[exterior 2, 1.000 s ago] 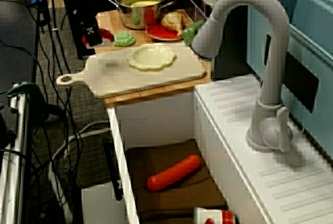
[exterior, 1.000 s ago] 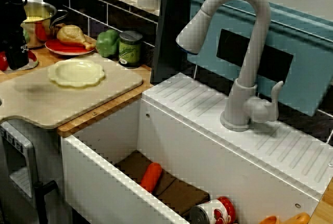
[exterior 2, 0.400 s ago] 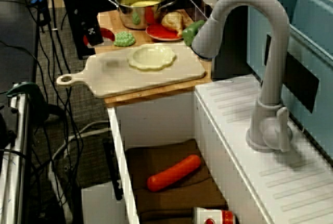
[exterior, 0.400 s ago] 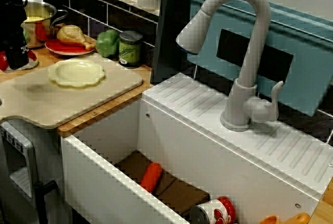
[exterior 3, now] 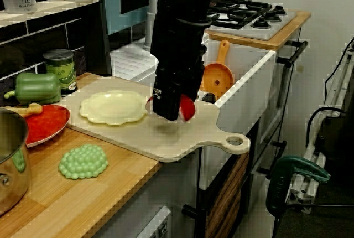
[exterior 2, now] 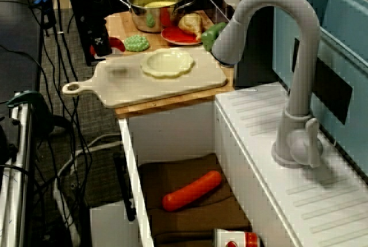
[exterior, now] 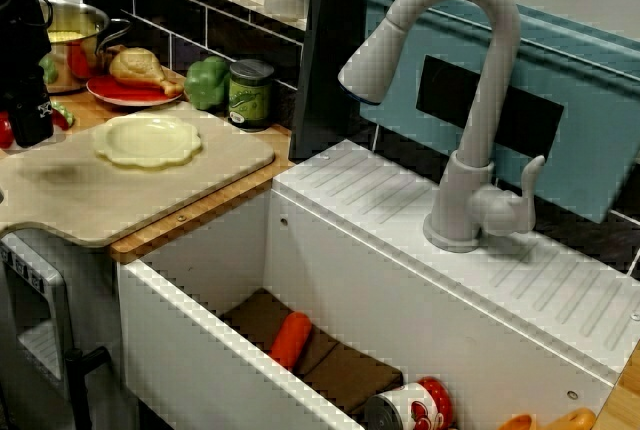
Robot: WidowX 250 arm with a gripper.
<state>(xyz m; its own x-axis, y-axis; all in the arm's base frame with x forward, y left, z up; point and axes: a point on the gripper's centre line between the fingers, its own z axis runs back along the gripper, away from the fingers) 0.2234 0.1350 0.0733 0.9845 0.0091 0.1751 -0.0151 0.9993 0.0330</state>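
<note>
Right now the black gripper (exterior 3: 167,110) hangs at the centre of the view from the desk's end. Its boxy body is upright and its tip is clamped on a glossy red rounded piece (exterior 3: 187,108), which bulges out on either side of the tip; the fingers themselves are hidden. The piece is held off the surface, showing in front of the pale, matte cutting board (exterior 3: 182,141), and a soft shadow lies on the board just below it.

To its left on the board sits a cream plate (exterior 3: 113,107), flat and shallow with a scalloped rim. In the lower left, on the bare wooden desk (exterior 3: 44,193), lies a knobbly green dome (exterior 3: 83,161), apart from the board. Above that in the frame are a smooth red plate (exterior 3: 47,123), a waxy-skinned green pepper (exterior 3: 37,87) and a small tin (exterior 3: 60,71) with a green label. A steel pot (exterior 3: 8,160) curves in at the left edge.

In the view over the sink, a grey arched faucet (exterior: 488,100) stands at the right on a ribbed white ledge. Low in that frame the white basin (exterior: 200,350) holds an orange-red sausage-shaped thing (exterior: 291,339) on a brown mat (exterior: 350,375).
</note>
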